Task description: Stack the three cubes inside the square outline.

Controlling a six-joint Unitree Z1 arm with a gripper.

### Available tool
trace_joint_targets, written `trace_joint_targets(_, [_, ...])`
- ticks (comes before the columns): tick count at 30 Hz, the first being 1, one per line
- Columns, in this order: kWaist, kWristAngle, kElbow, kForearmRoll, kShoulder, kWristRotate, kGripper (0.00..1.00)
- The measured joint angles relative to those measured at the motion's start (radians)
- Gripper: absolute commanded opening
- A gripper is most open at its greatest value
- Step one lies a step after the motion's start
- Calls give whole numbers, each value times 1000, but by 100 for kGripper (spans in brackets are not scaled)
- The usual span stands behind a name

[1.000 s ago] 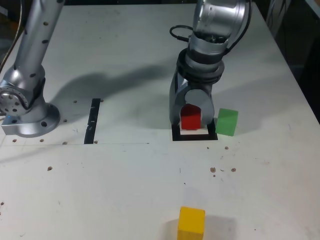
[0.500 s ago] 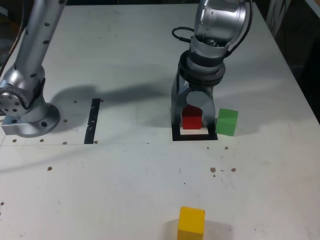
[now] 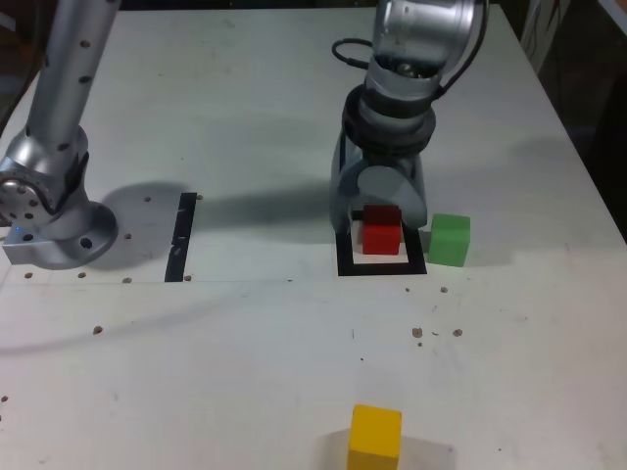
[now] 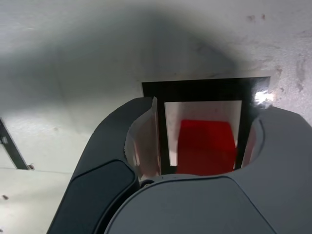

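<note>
We see the gripper (image 3: 380, 217) standing over the square outline (image 3: 381, 266) with its jaws now parted, where a second ago they were clamped on the red cube (image 3: 381, 229). In the wrist view a clear gap shows between the cube (image 4: 204, 146) and the pale pad on one side, while on the other side the cube lies close to the jaw and we cannot tell whether it still touches. The red cube rests on the table (image 3: 245, 343) inside the outline's white centre, toward its far edge in the exterior view. We judge that the first block has been delivered and let go, so the base of the stack is in place. Two cubes remain outside: the green cube (image 3: 450, 239) sits just beside the outline on the exterior view's right, and the yellow cube (image 3: 375, 435) lies well apart, near the front edge of that view. The next move, as we read it, calls for the arm to lift clear without nudging the red cube, then fetch one of the others.
</note>
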Motion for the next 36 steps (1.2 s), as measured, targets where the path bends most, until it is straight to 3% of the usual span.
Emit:
trace_joint_targets(5, [-21,-2,0,38,-52,-7,100])
trace_joint_targets(12, [-164,14,-12,73,-188,-21,99])
trace_joint_targets(16, [-270,-32,-18,73,-182,-60,97])
trace_joint_targets(20, [-361,-37,-65,82,-153,-189,94])
trace_joint_targets(26, [-468,-34,-245,202,-49,-375,93])
trace_joint_targets(31, [-557,-93,-410,317,80,-444,92])
trace_joint_targets(36, [-562,-135,-555,378,200,-454,88])
